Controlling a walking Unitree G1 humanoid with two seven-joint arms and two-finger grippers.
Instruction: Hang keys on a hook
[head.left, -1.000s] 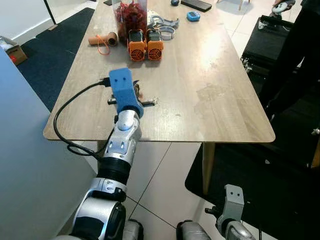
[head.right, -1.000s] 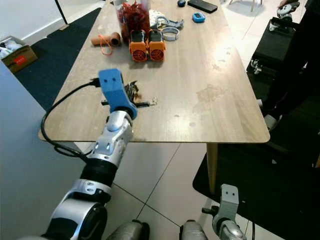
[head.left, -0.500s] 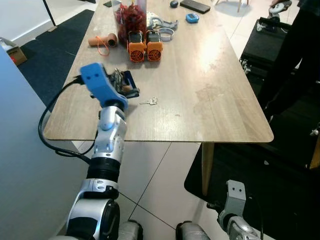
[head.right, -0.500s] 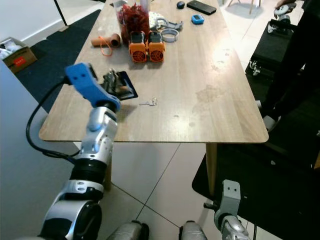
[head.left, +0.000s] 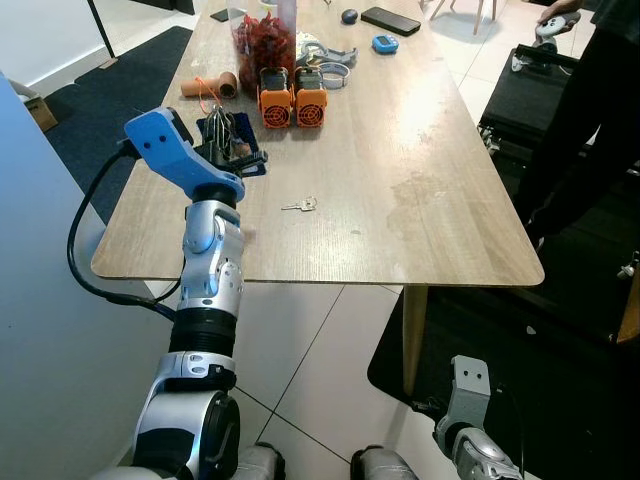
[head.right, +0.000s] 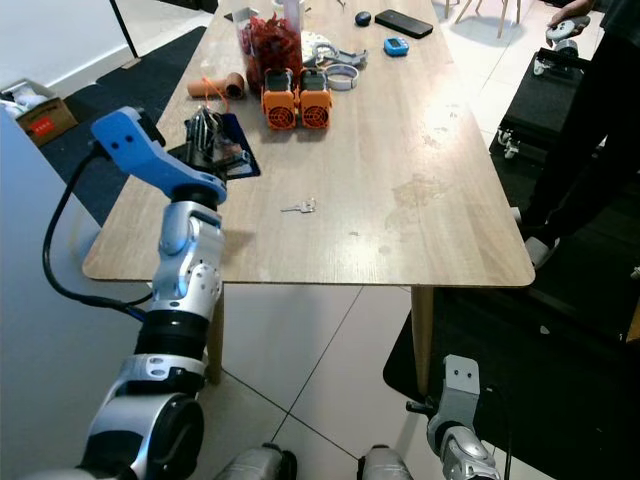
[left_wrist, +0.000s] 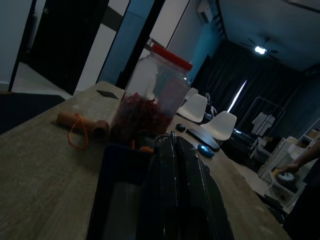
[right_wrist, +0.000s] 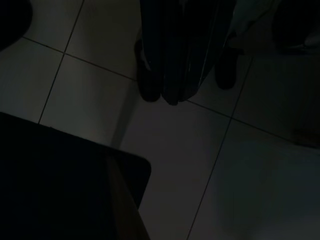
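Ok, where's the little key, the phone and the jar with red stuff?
key (head.left: 299, 205), left eye view, on its shaft.
phone (head.right: 405, 23), right eye view, middle of its black face.
jar (left_wrist: 144, 107), left wrist view, the red contents.

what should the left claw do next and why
Probably lift the left claw a little higher, fingers shut. It grips the bunch of keys high over the table, and the dark tag hangs well clear of the wood. One loose key lies apart on the table and may need fetching afterwards.
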